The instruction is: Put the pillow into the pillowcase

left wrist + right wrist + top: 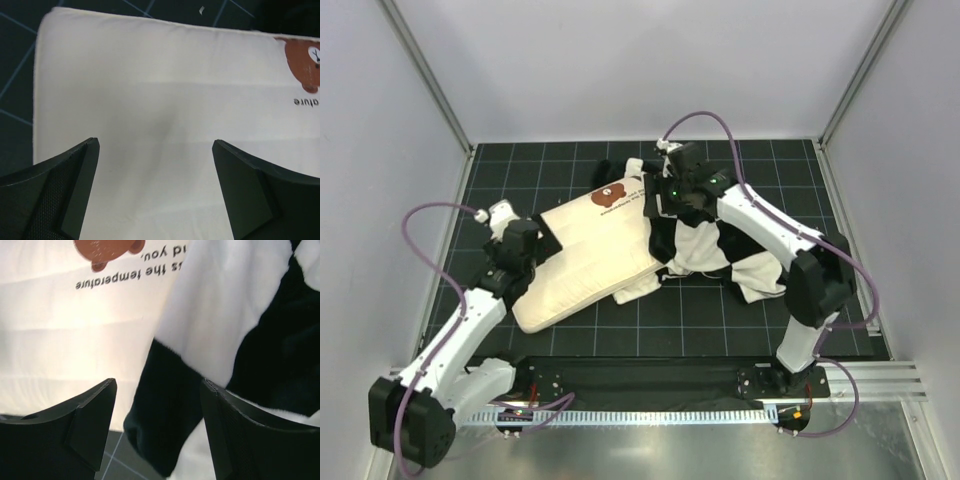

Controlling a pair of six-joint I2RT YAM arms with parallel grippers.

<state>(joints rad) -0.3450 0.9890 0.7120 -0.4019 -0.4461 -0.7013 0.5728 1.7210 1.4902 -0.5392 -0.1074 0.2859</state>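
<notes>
Both spread wide, my left gripper (155, 150) above the pillow (585, 260), my right gripper (159, 390) over the pillowcase (710, 245) edge where it meets the pillow

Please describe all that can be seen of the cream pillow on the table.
The pillow is a soft cream-white rectangle with faint quilted lines, lying flat and slanted on the black gridded mat. A brown bear mark with printed text sits near its far edge. The checked pillowcase overlaps its right edge. The open left claw is above its left end.
</notes>
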